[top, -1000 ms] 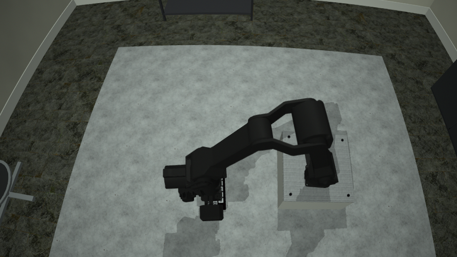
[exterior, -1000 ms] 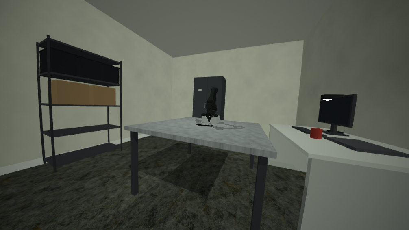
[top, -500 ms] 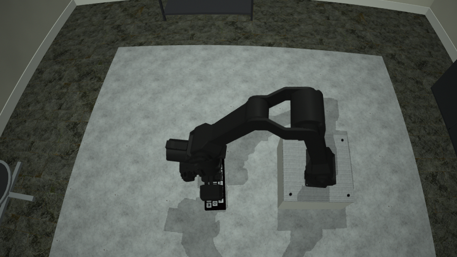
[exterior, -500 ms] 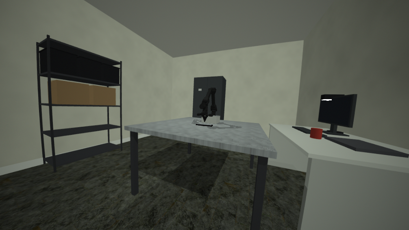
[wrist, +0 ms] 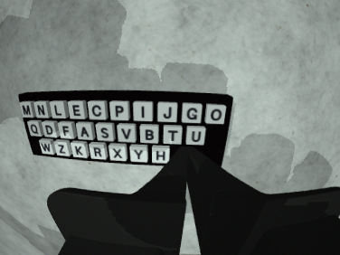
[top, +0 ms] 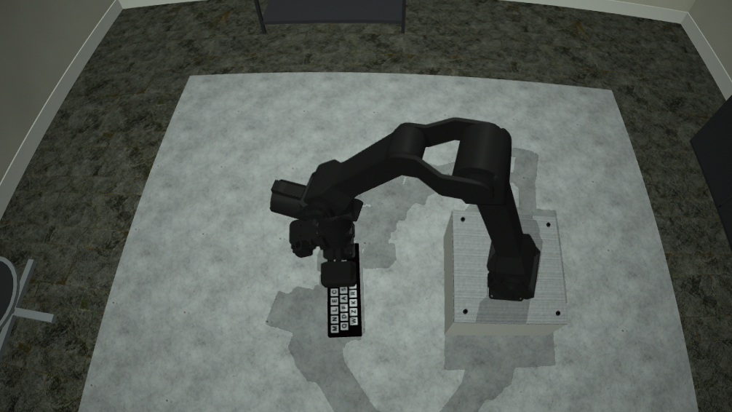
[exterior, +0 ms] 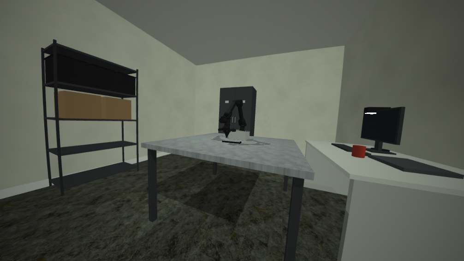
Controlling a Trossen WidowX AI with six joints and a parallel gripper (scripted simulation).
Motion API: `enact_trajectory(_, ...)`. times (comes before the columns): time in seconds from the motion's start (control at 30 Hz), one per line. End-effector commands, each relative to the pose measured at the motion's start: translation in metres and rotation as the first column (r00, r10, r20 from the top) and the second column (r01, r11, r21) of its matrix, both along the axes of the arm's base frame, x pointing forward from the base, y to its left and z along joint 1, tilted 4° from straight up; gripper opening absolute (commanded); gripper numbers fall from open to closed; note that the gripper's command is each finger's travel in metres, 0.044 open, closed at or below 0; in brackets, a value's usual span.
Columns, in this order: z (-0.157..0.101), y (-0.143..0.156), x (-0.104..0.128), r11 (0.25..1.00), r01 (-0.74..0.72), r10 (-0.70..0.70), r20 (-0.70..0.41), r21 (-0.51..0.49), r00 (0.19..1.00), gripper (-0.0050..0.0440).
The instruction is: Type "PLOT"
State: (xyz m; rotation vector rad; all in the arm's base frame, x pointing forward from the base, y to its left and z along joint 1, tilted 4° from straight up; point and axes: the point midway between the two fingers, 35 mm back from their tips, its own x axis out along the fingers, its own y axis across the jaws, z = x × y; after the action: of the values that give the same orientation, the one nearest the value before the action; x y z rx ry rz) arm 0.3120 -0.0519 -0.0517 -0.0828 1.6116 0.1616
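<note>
A small black keyboard [wrist: 126, 129] with white lettered keys lies on the grey table; it also shows in the overhead view [top: 344, 302] and far off in the room view [exterior: 231, 141]. Its top row reads M N L E C P I J G O. My gripper [wrist: 185, 153] is shut and empty, its joined fingertips pointing at the keyboard's near edge just right of the H key [wrist: 159, 155], below the T key [wrist: 174, 135]. In the overhead view the gripper [top: 337, 274] covers the keyboard's far half. I cannot tell whether the tip touches the keyboard.
The arm's base sits on a grey mounting block [top: 503, 271] to the right of the keyboard. The room view shows a shelf rack [exterior: 89, 113], a dark cabinet [exterior: 237, 108] and a desk with a monitor [exterior: 383, 125] and red cup [exterior: 358, 151], all away from the table.
</note>
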Motion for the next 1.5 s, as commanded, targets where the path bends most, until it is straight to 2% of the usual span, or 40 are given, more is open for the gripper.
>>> enact_trajectory(0.0, -0.002, -0.003, 0.000, 1.000, -0.003, 0.003, -0.007, 0.001, 1.000, 0.0000)
enact_trajectory(0.13, -0.002, -0.003, -0.001, 1.000, -0.003, 0.003, -0.007, 0.001, 1.000, 0.0000)
enact_trajectory(0.27, 0.000, 0.015, -0.028, 1.000, -0.003, 0.003, -0.007, 0.001, 1.000, 0.0000)
enact_trajectory(0.33, 0.001, 0.018, -0.033, 1.000, -0.003, 0.003, -0.007, 0.001, 1.000, 0.0000)
enact_trajectory(0.97, 0.001, 0.020, -0.033, 1.000, -0.003, 0.003, -0.007, 0.001, 1.000, 0.0000)
enact_trajectory(1.2, 0.004, 0.087, -0.044, 1.000, -0.003, 0.003, -0.007, 0.001, 1.000, 0.0000)
enact_trajectory(1.47, 0.005, 0.092, -0.045, 1.000, -0.003, 0.003, -0.007, 0.001, 1.000, 0.0000)
